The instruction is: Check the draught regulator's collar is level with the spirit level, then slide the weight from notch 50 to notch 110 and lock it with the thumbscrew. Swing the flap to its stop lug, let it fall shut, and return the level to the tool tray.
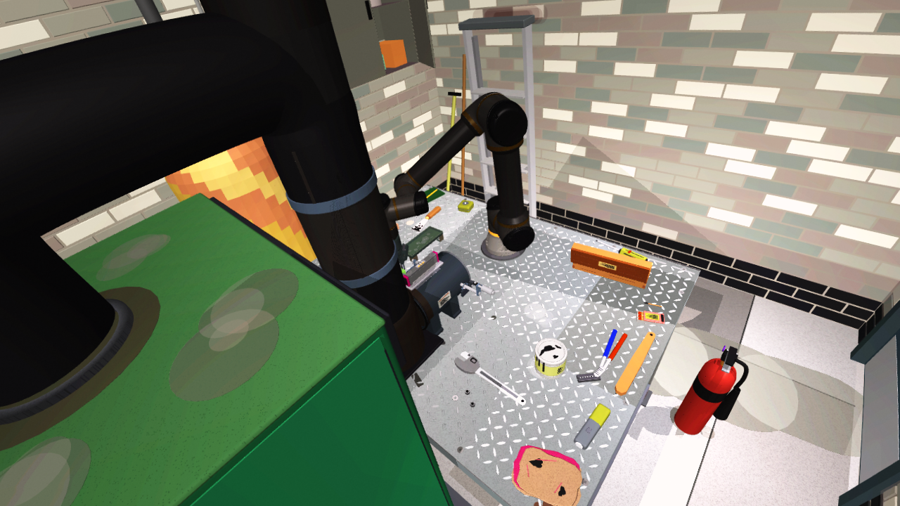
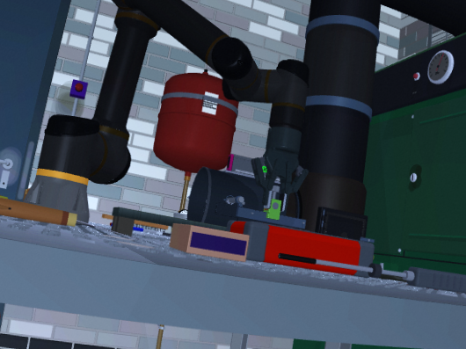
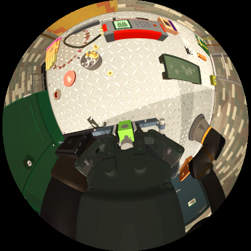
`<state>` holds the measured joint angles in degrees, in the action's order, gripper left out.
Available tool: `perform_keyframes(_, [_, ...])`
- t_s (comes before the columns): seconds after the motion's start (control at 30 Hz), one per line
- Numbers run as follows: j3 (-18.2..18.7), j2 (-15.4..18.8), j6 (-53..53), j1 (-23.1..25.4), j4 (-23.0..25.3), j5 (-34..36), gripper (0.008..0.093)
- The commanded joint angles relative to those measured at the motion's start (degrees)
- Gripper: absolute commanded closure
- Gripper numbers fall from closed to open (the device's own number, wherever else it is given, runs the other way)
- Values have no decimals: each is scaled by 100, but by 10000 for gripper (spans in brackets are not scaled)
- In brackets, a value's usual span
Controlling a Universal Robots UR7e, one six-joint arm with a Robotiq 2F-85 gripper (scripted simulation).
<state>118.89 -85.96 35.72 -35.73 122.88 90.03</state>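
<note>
The thumbscrew (image 3: 126, 143), a grey knob on top of the lime-green weight (image 3: 125, 130), sits gripped between the closed fingers of my gripper (image 3: 126, 141) beside the black flue pipe (image 2: 340, 108). The weight (image 2: 274, 209) rides on the regulator's blue-grey notched arm (image 3: 140, 125). The arm runs along the side of the dark round draught regulator (image 1: 444, 283). A spirit level with pink end caps (image 1: 423, 267) lies across the top of the regulator's collar. My gripper is hidden behind the pipe in the side camera.
The flue pipe and the green boiler (image 1: 208, 377) stand close on one side. A red meter (image 2: 303, 244) and a small box (image 2: 210, 241) lie below. The green tool tray (image 3: 182, 69), an orange case (image 1: 610, 264), wrench (image 1: 491, 376) and tape roll (image 1: 551, 357) lie on the plate.
</note>
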Motion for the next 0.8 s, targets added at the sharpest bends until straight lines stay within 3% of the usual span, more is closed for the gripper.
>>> perform_keyframes(0.0, [-8, 1, -2, 3, 5, -3, 934])
perform_keyframes(0.77, [-94, 79, -47, 47, -2, -3, 934])
